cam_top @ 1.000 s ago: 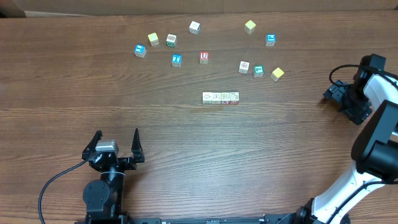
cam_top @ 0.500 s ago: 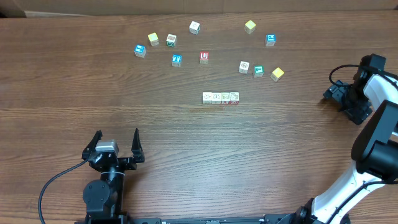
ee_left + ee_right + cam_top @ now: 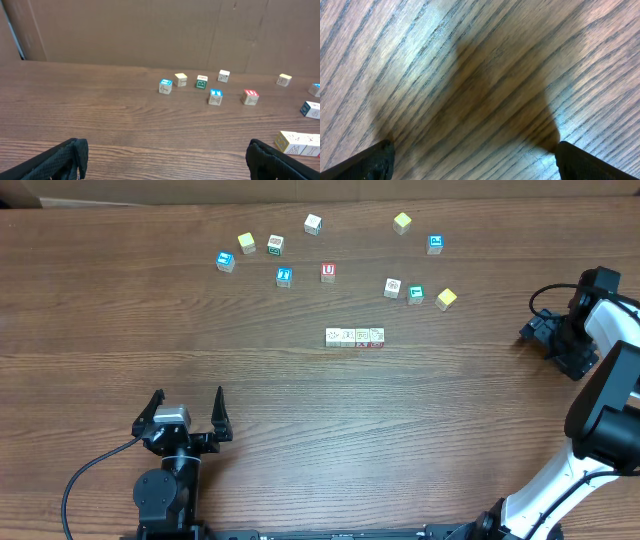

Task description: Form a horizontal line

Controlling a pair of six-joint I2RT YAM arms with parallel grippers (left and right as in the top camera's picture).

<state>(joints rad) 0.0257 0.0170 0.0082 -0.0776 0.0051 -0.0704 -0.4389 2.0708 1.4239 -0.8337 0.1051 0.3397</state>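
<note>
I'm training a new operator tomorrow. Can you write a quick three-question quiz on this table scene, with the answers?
1. True or false: the red U cube stands apart from the horizontal line.
2. How many cubes make up the horizontal line?
3. The left end effector is: A) shut on a cube, B) open and empty, C) out of view.

Key: 1. True. 2. Four, touching side by side. 3. B.
</note>
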